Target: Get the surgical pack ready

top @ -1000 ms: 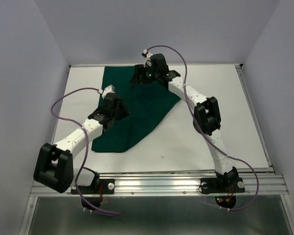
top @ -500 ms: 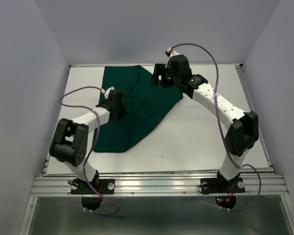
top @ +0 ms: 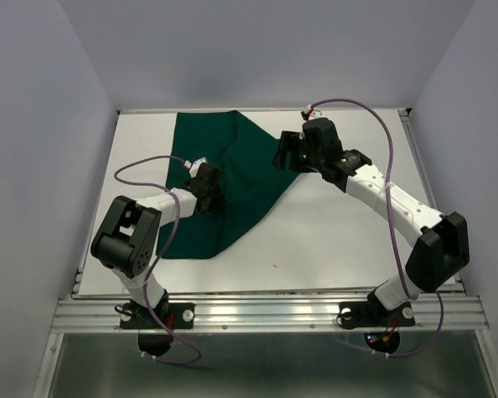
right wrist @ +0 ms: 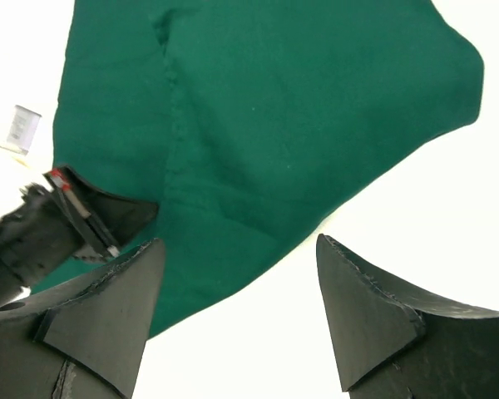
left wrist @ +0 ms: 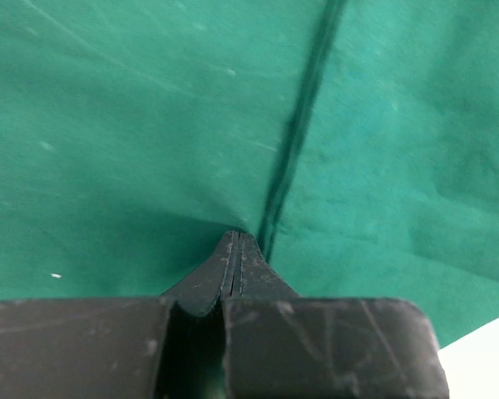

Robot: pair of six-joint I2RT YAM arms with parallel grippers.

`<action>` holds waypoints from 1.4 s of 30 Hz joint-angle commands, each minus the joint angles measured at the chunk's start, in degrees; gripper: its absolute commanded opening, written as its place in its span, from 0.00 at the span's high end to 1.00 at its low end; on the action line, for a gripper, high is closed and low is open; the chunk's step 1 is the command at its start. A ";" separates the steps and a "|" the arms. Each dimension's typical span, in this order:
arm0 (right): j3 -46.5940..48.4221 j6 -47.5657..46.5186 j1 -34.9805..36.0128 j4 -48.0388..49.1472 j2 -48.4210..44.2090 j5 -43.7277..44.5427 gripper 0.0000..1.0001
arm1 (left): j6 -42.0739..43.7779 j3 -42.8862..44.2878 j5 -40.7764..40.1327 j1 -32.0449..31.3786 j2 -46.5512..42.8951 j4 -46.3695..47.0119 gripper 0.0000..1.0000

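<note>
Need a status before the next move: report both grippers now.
Left gripper: closed, pinching the green drape.
Right gripper: open, holding nothing, above the drape.

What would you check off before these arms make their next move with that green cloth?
1. Grip: the left gripper is shut on the green drape: ok, the cloth puckers at its closed tips.
2. Free hand: the right gripper is open and empty: ok, it hovers above the drape's right edge.
3. Drape lying flat on the table: not ok, it is folded over itself, with a crease running down it.
4. Grippers apart from each other: ok, cloth lies between them.
5. How many layers the left gripper pinches: cannot tell.
</note>
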 commanded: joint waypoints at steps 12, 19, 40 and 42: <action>-12.65 7.95 0.27 5.91 -0.61 -1.56 0.20 | -8.46 -8.77 5.58 -10.62 -1.19 1.77 1.00; -20.92 13.57 0.27 6.61 -0.70 2.17 0.10 | -10.22 -4.82 9.45 -17.30 3.02 2.23 1.00; -39.12 13.67 0.27 26.39 0.09 -14.81 0.45 | -3.64 -0.52 -3.64 -17.13 -13.93 -16.22 1.00; -39.65 14.37 0.27 26.82 0.18 -13.49 0.58 | -2.59 0.63 -4.78 -15.56 -14.99 -17.71 1.00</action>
